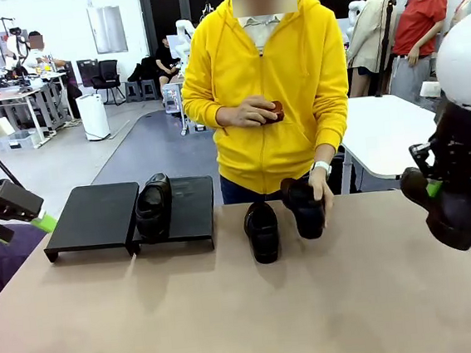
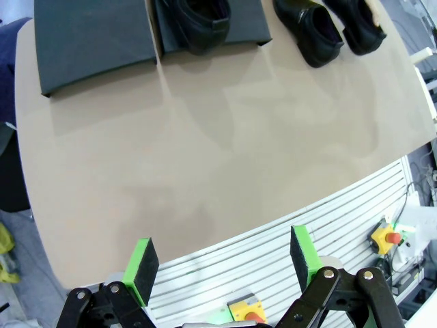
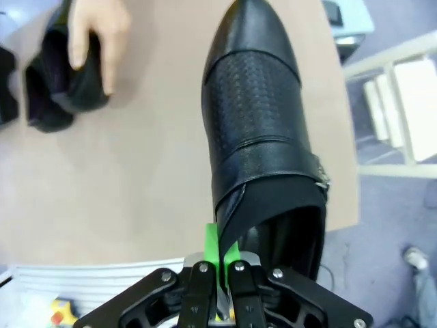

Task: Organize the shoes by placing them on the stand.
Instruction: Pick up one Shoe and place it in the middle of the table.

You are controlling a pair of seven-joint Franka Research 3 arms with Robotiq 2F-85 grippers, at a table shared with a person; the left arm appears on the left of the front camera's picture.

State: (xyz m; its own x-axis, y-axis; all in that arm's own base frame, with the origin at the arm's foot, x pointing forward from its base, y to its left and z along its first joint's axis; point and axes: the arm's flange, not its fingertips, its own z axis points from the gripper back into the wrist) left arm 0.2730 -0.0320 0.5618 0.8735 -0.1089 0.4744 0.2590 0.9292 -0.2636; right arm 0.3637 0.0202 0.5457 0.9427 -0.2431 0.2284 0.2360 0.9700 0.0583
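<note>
R fingers [image 3: 212, 246] clamped on loafer [image 3: 256, 123] at its heel rim, toe pointing away. L fingers [image 2: 141, 270] apart, empty; stand [image 2: 95, 41] lies ahead of them w/ one shoe [image 2: 194, 24] aboard. Thin grip, so carry slow, sole level, set down beside that shoe.

1. The tan table [image 1: 232, 310] I work at has a matte top. In my left wrist view a white slatted panel [image 2: 273, 253] runs along its near edge.
2. A yellow box with a red button [image 2: 386, 237] sits by that panel's end.
3. Across from me stands a person in a yellow hoodie [image 1: 294, 87] with a white watch [image 1: 322, 167] on one wrist and a small brown object [image 1: 275, 110] at chest height.
4. Behind them to the right is a white table [image 1: 385, 129].
5. Far back on the left stand a white floor unit [image 1: 94, 117] and a black office chair [image 1: 109, 74].
</note>
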